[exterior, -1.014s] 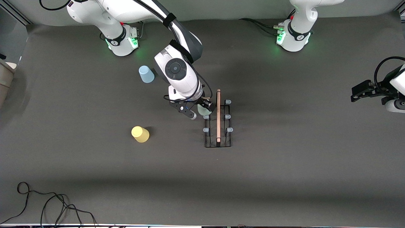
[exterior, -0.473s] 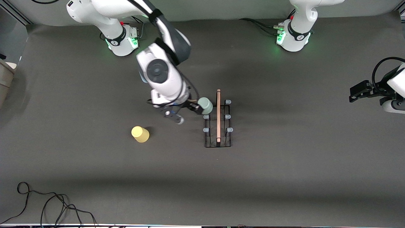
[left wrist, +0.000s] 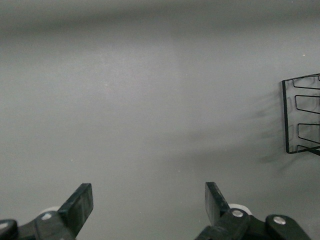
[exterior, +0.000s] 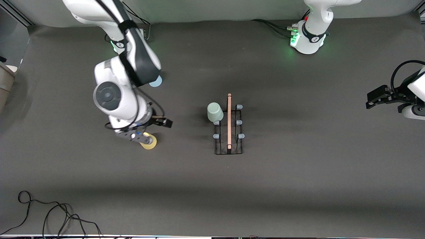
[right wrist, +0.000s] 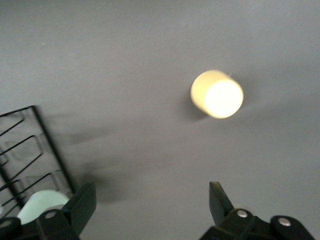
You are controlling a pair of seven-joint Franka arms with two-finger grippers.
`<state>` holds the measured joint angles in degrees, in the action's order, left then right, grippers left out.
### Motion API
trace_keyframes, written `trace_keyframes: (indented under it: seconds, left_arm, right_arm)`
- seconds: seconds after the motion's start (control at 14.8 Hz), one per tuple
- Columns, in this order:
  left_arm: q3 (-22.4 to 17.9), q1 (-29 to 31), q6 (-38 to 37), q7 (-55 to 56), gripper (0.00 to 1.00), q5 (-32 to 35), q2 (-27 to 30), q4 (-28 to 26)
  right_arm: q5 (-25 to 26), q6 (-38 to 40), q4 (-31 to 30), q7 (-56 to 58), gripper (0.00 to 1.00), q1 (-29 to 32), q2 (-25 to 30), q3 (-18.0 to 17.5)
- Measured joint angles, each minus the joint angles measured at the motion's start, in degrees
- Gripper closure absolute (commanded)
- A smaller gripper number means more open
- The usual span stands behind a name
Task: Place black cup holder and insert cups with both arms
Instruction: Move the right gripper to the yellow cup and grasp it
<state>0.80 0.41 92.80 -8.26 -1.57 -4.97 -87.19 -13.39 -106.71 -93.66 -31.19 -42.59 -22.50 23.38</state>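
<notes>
Grey table (exterior: 298, 186): three cups, one rack (exterior: 228, 132), green cup (exterior: 215, 112) seemingly pegged.

Right gripper (exterior: 141, 136) high over the mat, jaws apart; left gripper (exterior: 373, 98) waiting, likewise.

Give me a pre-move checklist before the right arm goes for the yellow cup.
1. Right tool open: ok, both fingers spread in its wrist view.
2. Right tool over the small yellow plastic cup: ok.
3. Yellow cup upside down on the table: ok.
4. Pale green plastic cup seated on a peg of the black wire cup holder: ok.
5. Light blue plastic cup reachable: cannot tell, right arm covers most of it.
6. Left tool waiting open at the table's edge: ok.
</notes>
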Motion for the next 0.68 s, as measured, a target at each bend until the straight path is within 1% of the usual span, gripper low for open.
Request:
trace_keyframes:
  seconds: [0.14,0.2,0.47,0.68]
  left_arm:
    - [-0.06,0.03,0.00,-0.83,0.00,-0.05,0.00,0.00]
    - [-0.08,0.03,0.06,-1.48,0.00,-0.05,-0.01,-0.01]
    - [-0.16,0.03,0.31,-2.15,0.00,0.53,-0.12,-0.02]
    - [-0.16,0.01,0.31,-2.14,0.00,1.66,-0.18,-0.02]
  right_arm:
    - [0.00,-0.86,-1.33,4.74,0.00,0.34,-0.53,2.25]
    - [0.00,-2.62,-2.68,6.72,0.00,0.94,-0.79,2.71]
    - [-0.01,-14.60,-10.51,10.09,0.00,2.02,-2.23,2.74]
    - [-0.01,-21.80,-14.65,10.30,0.00,1.83,-3.65,2.58]
